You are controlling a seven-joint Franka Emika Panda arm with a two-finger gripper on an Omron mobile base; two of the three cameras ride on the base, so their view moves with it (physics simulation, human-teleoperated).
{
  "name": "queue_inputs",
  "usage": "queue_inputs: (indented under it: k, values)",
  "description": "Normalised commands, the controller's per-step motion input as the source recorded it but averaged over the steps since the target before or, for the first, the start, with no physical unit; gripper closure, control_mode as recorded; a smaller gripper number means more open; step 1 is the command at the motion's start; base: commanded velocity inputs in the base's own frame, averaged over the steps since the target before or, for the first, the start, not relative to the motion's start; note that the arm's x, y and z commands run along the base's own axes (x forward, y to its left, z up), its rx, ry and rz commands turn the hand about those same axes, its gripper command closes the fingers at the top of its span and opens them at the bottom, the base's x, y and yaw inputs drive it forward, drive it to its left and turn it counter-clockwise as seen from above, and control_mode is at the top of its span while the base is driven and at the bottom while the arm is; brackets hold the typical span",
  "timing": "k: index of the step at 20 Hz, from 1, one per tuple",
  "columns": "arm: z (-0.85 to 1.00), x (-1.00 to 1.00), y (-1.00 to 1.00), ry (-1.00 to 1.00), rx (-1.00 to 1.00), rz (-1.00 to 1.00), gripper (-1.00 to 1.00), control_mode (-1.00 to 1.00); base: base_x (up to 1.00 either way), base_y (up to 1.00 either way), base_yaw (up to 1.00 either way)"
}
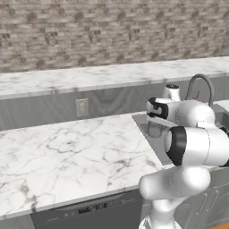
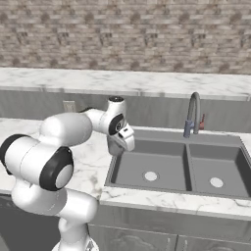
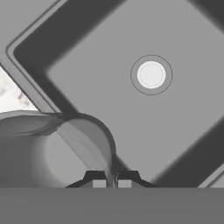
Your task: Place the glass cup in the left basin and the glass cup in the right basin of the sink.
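My gripper (image 2: pixel 123 143) is shut on the rim of a clear glass cup (image 2: pixel 115 145), which hangs above the left edge of the sink's left basin (image 2: pixel 162 166). In the hand view the fingertips (image 3: pixel 99 179) pinch the wall of the glass cup (image 3: pixel 52 148), and the left basin's pale drain (image 3: pixel 151 75) lies below and ahead. The left base view shows the glass cup (image 1: pixel 155 129) under the hand, over the sink's far left corner. The right basin (image 2: pixel 218 169) lies beyond a thin divider (image 2: pixel 188 166), and nothing lies in either basin.
A curved grey faucet (image 2: pixel 194 112) stands behind the divider, with a small red thing (image 2: pixel 202 120) beside it. White marble counter (image 1: pixel 67 152) stretches left of the sink. A wall outlet (image 1: pixel 82 107) sits on the grey backsplash. A dishwasher front (image 1: pixel 89 210) is under the counter.
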Motion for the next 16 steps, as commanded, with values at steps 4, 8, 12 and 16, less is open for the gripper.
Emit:
queue_inputs:
  k: [4, 8, 12, 16]
  values:
    - [-0.02, -0.06, -0.58, 0.03, 0.00, -0.03, 1.00, -1.00, 0.00, 0.00, 0.00]
    - [-0.14, -0.03, -0.48, 0.04, -0.01, -0.02, 1.00, -1.00, 0.00, 0.00, 0.00]
    - [-0.24, 0.00, -0.45, 0.05, 0.00, -0.01, 1.00, -1.00, 0.00, 0.00, 0.00]
    - [-0.37, 0.00, -0.35, 0.04, 0.00, -0.01, 1.00, -1.00, 0.00, 0.00, 0.00]
